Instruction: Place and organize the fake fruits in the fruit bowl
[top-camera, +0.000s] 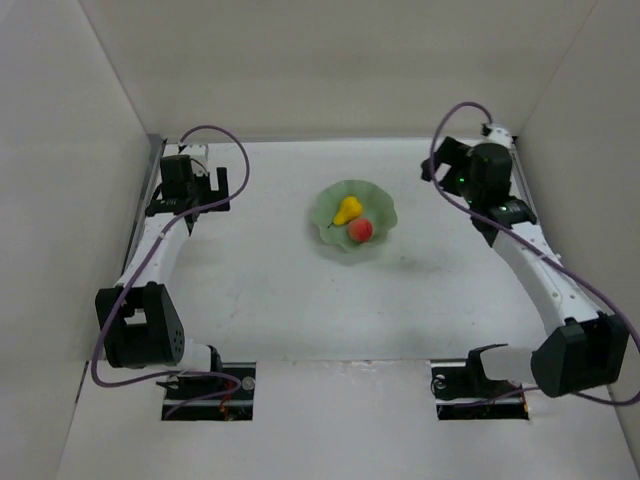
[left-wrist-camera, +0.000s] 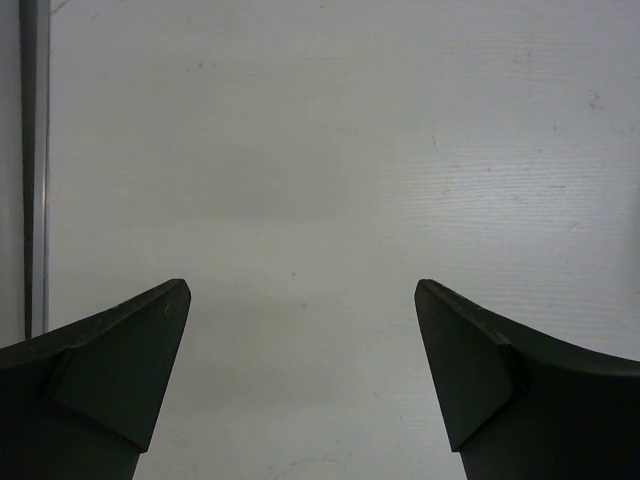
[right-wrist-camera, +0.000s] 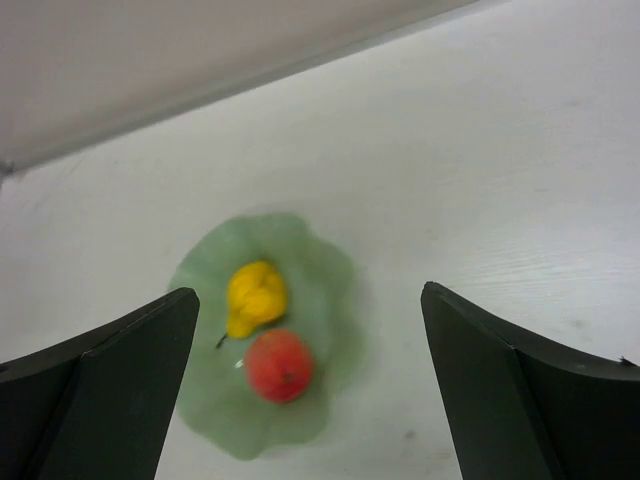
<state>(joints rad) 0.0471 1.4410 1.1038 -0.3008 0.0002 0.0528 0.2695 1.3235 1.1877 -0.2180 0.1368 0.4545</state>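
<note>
The pale mint-green scalloped fruit bowl (top-camera: 326, 206) sits on the white table at centre back. A yellow pear (top-camera: 347, 210) and an orange-red peach-like ball (top-camera: 361, 230) lie side by side inside it. In the right wrist view the bowl (right-wrist-camera: 330, 265) holds the pear (right-wrist-camera: 256, 295) and the ball (right-wrist-camera: 279, 365). My right gripper (top-camera: 432, 170) is open and empty, raised to the right of the bowl, and the bowl shows between its fingers (right-wrist-camera: 307, 290). My left gripper (top-camera: 220, 183) is open and empty at the back left, over bare table (left-wrist-camera: 300, 290).
White walls enclose the table on the left, back and right. The left arm lies close to the left wall, whose edge (left-wrist-camera: 33, 170) shows in the left wrist view. The right arm runs along the right wall.
</note>
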